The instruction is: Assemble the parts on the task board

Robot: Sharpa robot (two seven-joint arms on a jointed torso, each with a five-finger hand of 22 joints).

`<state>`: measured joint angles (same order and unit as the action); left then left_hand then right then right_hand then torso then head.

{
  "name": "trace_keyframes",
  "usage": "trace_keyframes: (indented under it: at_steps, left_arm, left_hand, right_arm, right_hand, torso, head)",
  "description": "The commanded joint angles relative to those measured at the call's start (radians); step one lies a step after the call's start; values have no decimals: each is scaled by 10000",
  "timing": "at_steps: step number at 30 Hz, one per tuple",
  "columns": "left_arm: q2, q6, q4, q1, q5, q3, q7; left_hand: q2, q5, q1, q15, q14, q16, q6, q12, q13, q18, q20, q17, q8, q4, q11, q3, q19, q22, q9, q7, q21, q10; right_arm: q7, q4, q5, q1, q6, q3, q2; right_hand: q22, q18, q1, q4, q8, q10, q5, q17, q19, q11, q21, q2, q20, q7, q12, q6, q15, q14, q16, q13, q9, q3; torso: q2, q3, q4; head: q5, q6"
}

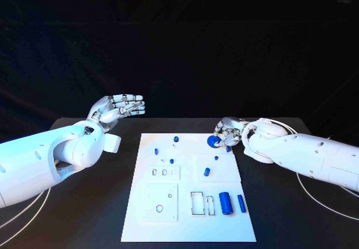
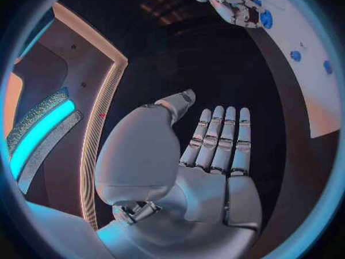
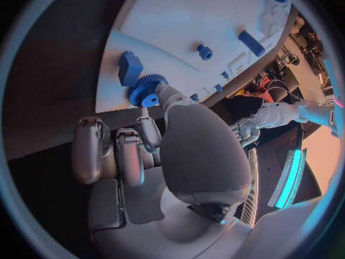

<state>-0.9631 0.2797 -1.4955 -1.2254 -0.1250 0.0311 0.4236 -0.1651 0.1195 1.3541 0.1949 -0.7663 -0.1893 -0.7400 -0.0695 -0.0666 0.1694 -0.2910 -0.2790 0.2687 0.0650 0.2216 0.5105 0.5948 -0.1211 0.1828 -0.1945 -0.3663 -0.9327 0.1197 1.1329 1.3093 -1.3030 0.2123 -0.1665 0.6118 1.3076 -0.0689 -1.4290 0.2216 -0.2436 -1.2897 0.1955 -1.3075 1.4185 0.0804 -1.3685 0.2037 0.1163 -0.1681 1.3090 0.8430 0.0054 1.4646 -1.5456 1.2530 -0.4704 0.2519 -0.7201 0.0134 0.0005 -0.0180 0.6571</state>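
The white task board (image 1: 187, 228) lies in the middle of the black table. My right hand (image 1: 228, 134) is at the board's far right corner, and its thumb (image 3: 165, 98) and a curled finger pinch a blue gear (image 1: 213, 141) (image 3: 147, 90) at the board's edge. I cannot tell whether the gear touches the board. A small blue block (image 3: 129, 66) lies right beside it. My left hand (image 1: 120, 108) (image 2: 209, 149) hangs raised to the left of the board, fingers slightly bent and close together, holding nothing.
On the board's near right lie a blue cylinder (image 1: 224, 202) and a blue bar (image 1: 242, 203), next to an empty rectangular slot (image 1: 196, 203). A blue peg (image 1: 206, 171) stands mid-board. Small blue pegs (image 1: 176, 139) dot the far part.
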Motion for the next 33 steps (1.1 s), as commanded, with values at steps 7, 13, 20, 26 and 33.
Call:
trace_keyframes:
  at_steps: [7,13,20,26,33]
  left_arm:
    - [12,-193,-8,-13,61,11,59]
    - [21,-213,2,-13,61,11,54]
    - [29,-235,22,-12,61,11,51]
    - [48,-242,20,-12,56,11,52]
    - [124,-256,7,-12,52,11,42]
  left_hand:
    - [29,-8,-4,4,-68,21,31,13,3,-155,2,6,61,-5,9,-46,-17,17,17,-757,43,45]
    - [35,-9,-1,3,-88,19,29,9,2,-158,1,7,66,-5,9,-47,-17,24,19,-758,51,43]
    - [35,-9,-1,3,-88,19,29,9,2,-158,1,7,66,-5,9,-47,-17,24,19,-758,51,43]
    - [41,-8,5,1,-104,19,23,4,0,-160,1,8,72,-6,8,-45,-16,30,22,-759,58,39]
    - [41,-8,5,1,-104,19,23,4,0,-160,1,8,72,-6,8,-45,-16,30,22,-759,58,39]
  right_arm:
    - [14,108,389,53,423,-22,-36]
    - [295,314,799,73,1347,-23,-64]
    - [740,975,1389,70,2107,-15,-26]
    - [1076,1561,2002,33,2467,-5,-284]
    - [1253,1656,2401,37,2555,-5,-997]
  right_hand:
    - [766,170,-189,-24,-351,-399,-263,-2043,202,-140,-221,-249,-104,204,309,683,-66,925,-60,338,-57,1032]
    - [941,210,86,24,-503,-624,-78,-2050,313,-241,-367,-140,-182,318,470,921,-164,928,-62,536,-92,1350]
    - [989,221,220,36,-543,-671,43,-2048,343,-274,-403,-68,-215,349,493,953,-199,928,-61,574,-101,1472]
    - [1034,233,259,42,-547,-703,64,-2069,375,-277,-445,-45,-221,352,520,953,-203,933,-68,608,-101,1495]
    - [1078,245,302,47,-539,-728,83,-2080,407,-280,-486,-24,-228,351,536,934,-208,936,-71,631,-96,1531]
  torso:
    - [-6,0,7]
    - [-7,1,11]
    - [-1,-3,3]
    - [3,-4,0]
    - [-12,3,45]
  head:
    - [31,-10]
    - [53,-18]
    - [28,-24]
    - [25,-41]
    - [30,-58]
